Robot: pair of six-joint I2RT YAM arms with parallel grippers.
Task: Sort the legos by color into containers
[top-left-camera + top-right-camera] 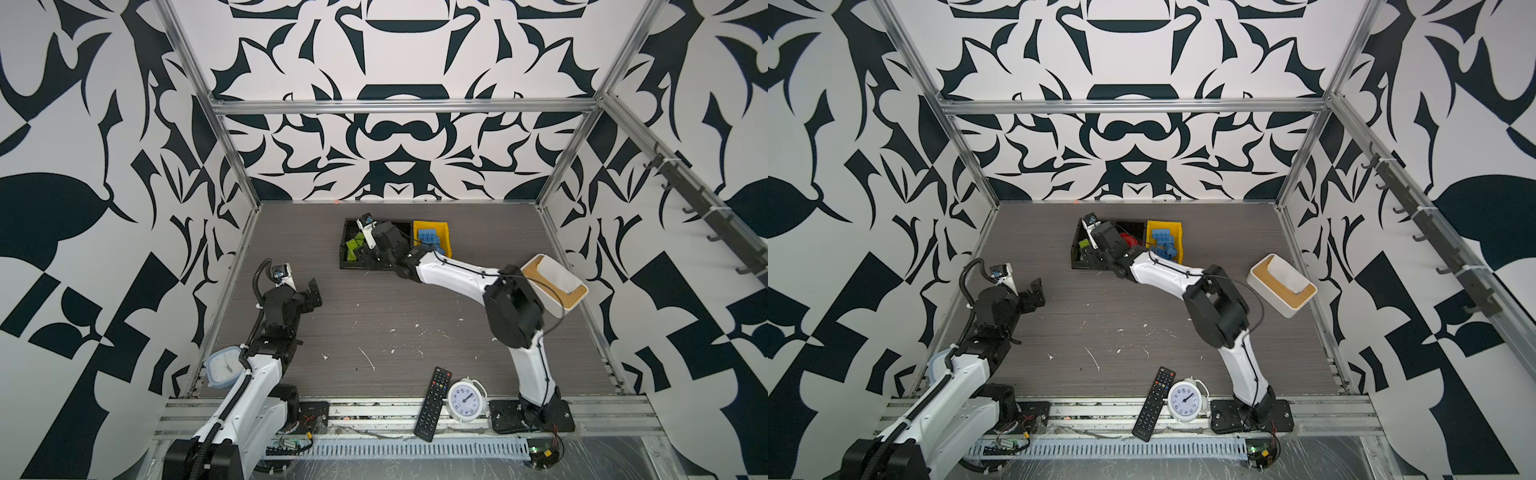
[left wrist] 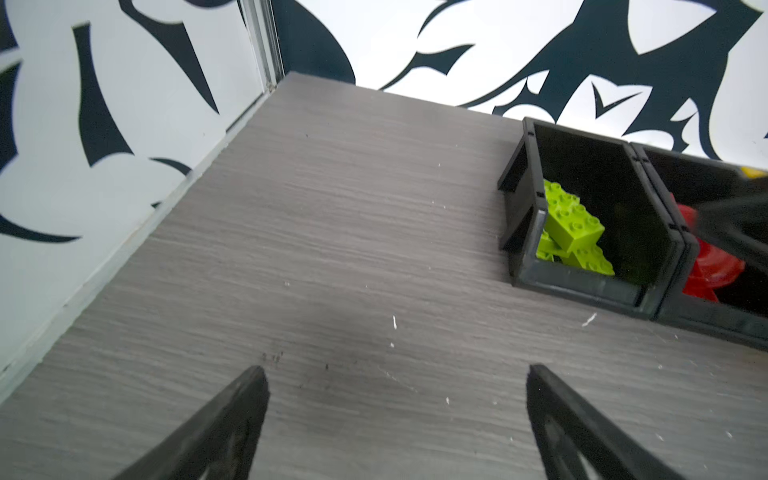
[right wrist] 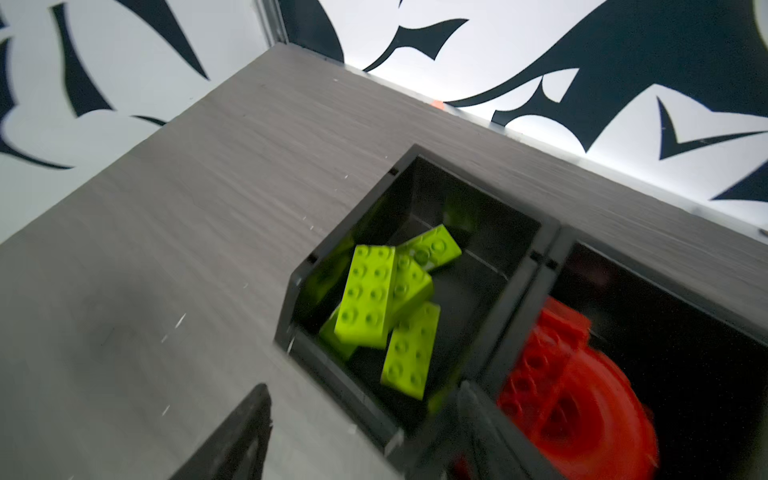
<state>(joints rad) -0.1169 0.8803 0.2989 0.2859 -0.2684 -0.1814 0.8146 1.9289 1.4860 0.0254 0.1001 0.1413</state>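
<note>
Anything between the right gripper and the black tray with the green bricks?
Nothing visible. In the right wrist view the right gripper is above the tray, jaws apart and nothing between them. The tray's top is unobstructed, and only green bricks lie inside. Red bricks sit in the next tray.

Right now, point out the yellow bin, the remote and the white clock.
yellow bin (image 1: pixel 446 233), in a top view, right wall
remote (image 1: pixel 433 403), in a top view, keypad
white clock (image 1: pixel 464 398), in a top view, dial
</note>
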